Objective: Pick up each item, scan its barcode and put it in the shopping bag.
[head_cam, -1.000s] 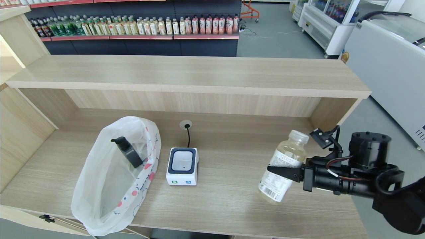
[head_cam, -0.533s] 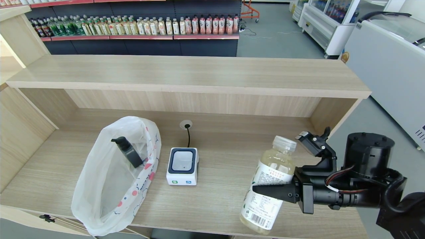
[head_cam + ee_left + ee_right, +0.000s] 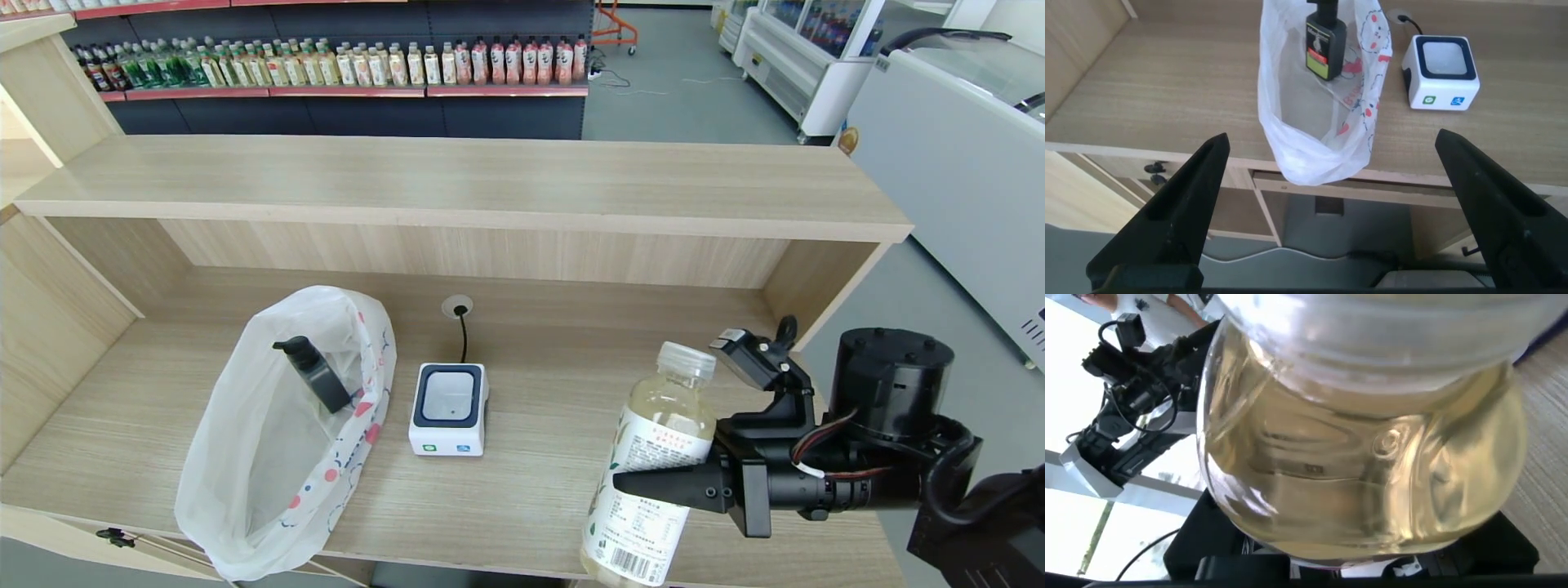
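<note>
Shop shelves of drinks run along the far wall behind a pale wooden counter (image 3: 531,490), and over its near right corner the clear bottle (image 3: 665,416) of yellowish liquid is held about upright, white cap up and leaning slightly to the right, its base out past the near edge. The right gripper (image 3: 649,478) is clamped on the bottle across the label, one black finger lying over the front. In the right wrist view the bottle's rounded shoulder (image 3: 1364,482) sits right against the lens. The barcode (image 3: 630,563) sits low on the label, facing the near side. Well to the left stands the white scanner (image 3: 448,408), its window facing up and its cable (image 3: 463,331) running to a hole farther back. Left of that lies the shopping bag (image 3: 269,457), mouth open, with a black pump bottle (image 3: 314,374) already inside. The left gripper (image 3: 1327,220) hangs beyond the counter's near edge by the bag, fingers wide apart and holding nothing. The step in hand looks like scanning: carry the bottle left over the scanner and roll the wrist so the barcode faces down at the window, keeping the finger off the code.
</note>
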